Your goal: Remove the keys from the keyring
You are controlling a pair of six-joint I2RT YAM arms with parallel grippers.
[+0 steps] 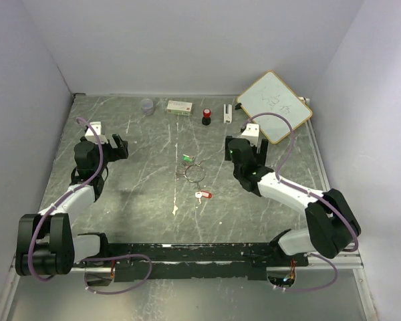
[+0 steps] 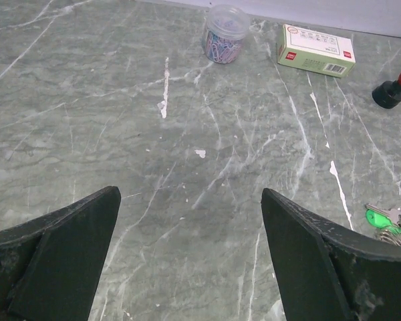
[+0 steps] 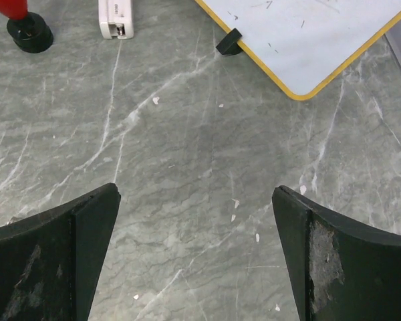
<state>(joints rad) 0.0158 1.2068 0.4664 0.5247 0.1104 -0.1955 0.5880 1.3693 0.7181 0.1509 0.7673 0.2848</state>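
The thin silver keyring (image 1: 194,172) lies mid-table. The green-headed key (image 1: 186,158) lies at its upper left edge; whether it is threaded on the ring I cannot tell. The red-headed key (image 1: 203,195) lies apart, below the ring. The green key also shows at the right edge of the left wrist view (image 2: 376,217). My left gripper (image 1: 117,146) is open and empty, left of the ring. My right gripper (image 1: 242,151) is open and empty, right of the ring. Both hang over bare table in their wrist views, the left gripper (image 2: 190,200) and the right gripper (image 3: 195,197).
Along the back stand a clear cup of paper clips (image 1: 147,105), a small white box (image 1: 180,106), a black knob with a red top (image 1: 206,117) and a white stapler (image 1: 227,112). A whiteboard (image 1: 275,105) leans at the back right. White walls enclose the table.
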